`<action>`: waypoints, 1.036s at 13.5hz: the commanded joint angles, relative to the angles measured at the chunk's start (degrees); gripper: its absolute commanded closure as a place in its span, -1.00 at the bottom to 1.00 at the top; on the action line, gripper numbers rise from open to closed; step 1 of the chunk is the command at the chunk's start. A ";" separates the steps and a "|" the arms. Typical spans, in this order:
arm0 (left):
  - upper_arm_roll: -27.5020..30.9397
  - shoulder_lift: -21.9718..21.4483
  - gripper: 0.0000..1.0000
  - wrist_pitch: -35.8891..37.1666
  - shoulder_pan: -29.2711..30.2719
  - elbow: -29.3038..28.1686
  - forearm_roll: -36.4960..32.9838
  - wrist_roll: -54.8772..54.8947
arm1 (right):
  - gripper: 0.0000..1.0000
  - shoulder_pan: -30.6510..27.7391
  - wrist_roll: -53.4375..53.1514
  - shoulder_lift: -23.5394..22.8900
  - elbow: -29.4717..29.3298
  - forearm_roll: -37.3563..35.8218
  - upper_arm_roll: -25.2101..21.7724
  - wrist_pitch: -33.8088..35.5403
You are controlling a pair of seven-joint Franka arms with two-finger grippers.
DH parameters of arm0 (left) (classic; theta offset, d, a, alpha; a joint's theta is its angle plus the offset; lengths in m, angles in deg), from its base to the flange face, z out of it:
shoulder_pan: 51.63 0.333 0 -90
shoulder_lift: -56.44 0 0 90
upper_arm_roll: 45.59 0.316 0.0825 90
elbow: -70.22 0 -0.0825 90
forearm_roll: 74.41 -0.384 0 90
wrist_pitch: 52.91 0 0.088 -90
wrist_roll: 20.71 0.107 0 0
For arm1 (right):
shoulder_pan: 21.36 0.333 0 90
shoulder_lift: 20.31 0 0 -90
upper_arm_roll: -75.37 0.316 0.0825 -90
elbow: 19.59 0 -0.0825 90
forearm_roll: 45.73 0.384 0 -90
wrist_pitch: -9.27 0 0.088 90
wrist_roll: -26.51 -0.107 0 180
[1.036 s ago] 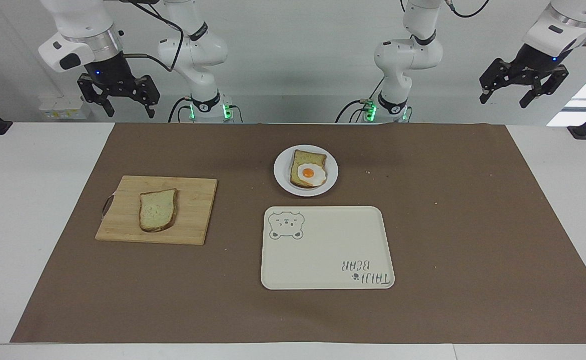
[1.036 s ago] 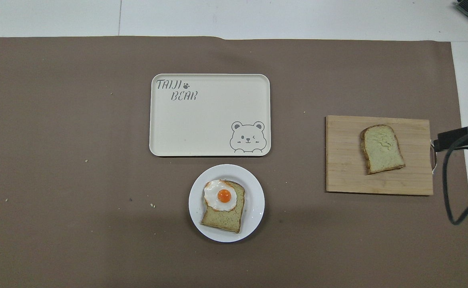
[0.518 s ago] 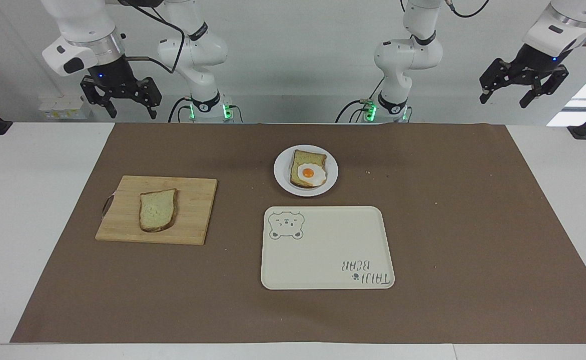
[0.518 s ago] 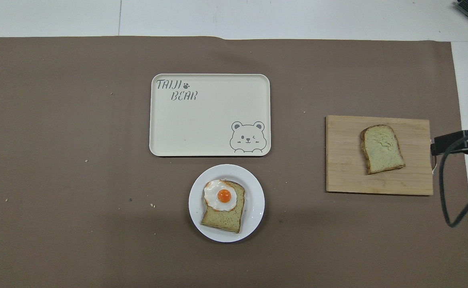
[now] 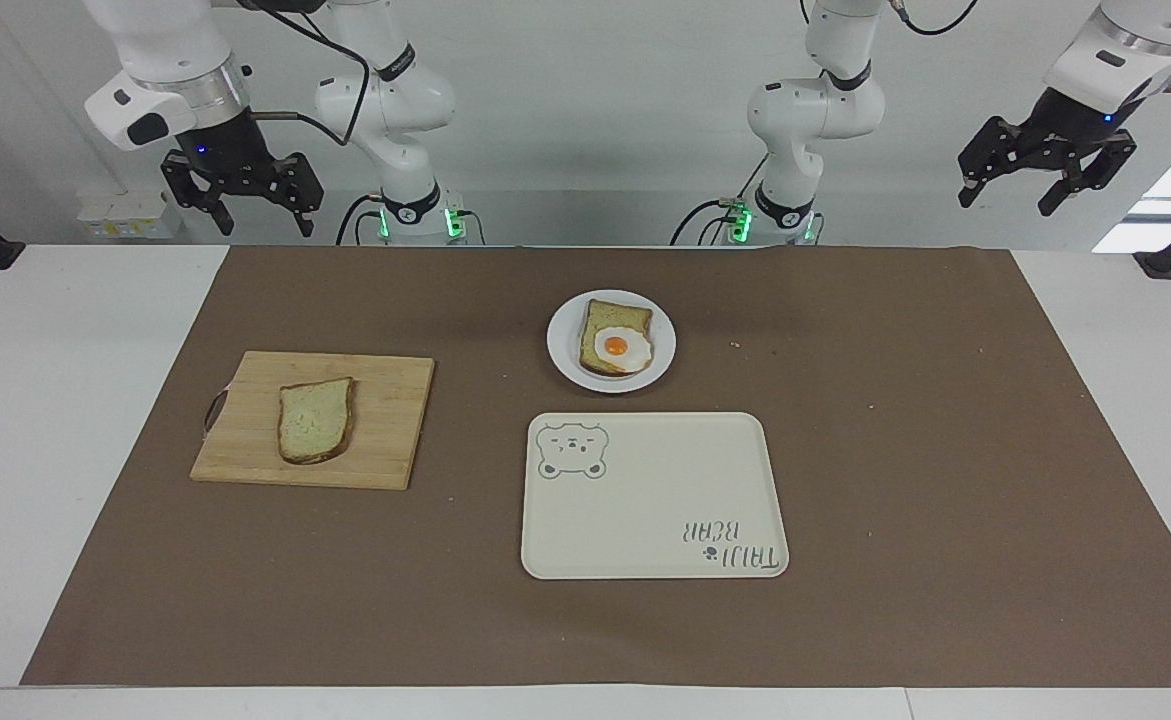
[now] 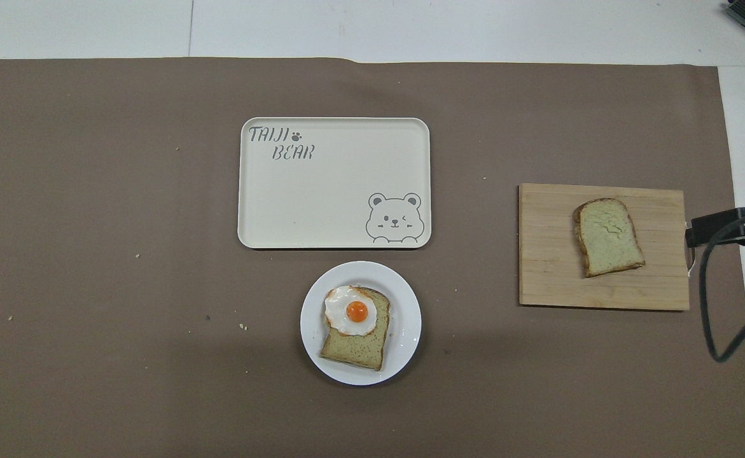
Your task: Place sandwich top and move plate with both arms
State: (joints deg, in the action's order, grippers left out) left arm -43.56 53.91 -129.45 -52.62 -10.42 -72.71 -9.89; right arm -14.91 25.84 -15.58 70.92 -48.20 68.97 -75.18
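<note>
The sandwich top (image 5: 315, 419), a plain bread slice, lies flat on a wooden cutting board (image 5: 385, 440) toward the right arm's end; it also shows in the overhead view (image 6: 609, 236). The white plate (image 5: 563, 345) carries a bread slice topped with a fried egg (image 5: 615, 342); the plate also shows in the overhead view (image 6: 407, 331). My right gripper (image 5: 260, 222) hangs open and empty, high over the table beside the board's handle end. My left gripper (image 5: 1007, 203) waits open and empty, high over the left arm's end.
A cream rectangular tray with a bear drawing (image 5: 655, 500) lies beside the plate, farther from the robots. A brown mat (image 5: 895, 450) covers the table. A few crumbs lie on the mat. The right arm's black cable (image 6: 709, 305) hangs beside the board (image 6: 544, 280).
My right gripper has barely moved. The left arm, bread, plate and tray have not moved.
</note>
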 commanded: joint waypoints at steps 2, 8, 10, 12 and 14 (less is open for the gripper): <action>-0.27 -1.43 -1.00 0.25 0.56 -1.54 -0.20 -0.36 | -1.00 -0.39 0.50 1.59 2.21 1.50 0.07 -1.94; -0.27 -1.51 -1.00 0.25 0.56 -1.54 -0.20 -0.36 | -1.00 -0.92 5.57 1.59 6.85 1.50 -0.19 -6.66; -0.27 -1.43 -1.00 0.25 0.56 -1.54 -0.20 -0.36 | -1.00 -1.36 6.39 1.59 7.22 1.50 -0.19 -7.66; -0.27 -1.52 -1.00 0.25 0.56 -1.54 -0.20 -0.36 | -1.00 -2.40 6.65 1.59 7.66 1.50 -0.19 -7.57; -0.27 -1.52 -1.00 0.25 0.56 -1.54 -0.20 -0.36 | -1.00 -2.50 6.65 1.59 8.10 1.50 -0.28 -8.00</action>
State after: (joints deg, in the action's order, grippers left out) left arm -43.56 53.90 -129.45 -52.62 -10.42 -72.71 -9.89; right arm -16.45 30.62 -15.52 76.86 -48.19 68.57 -81.76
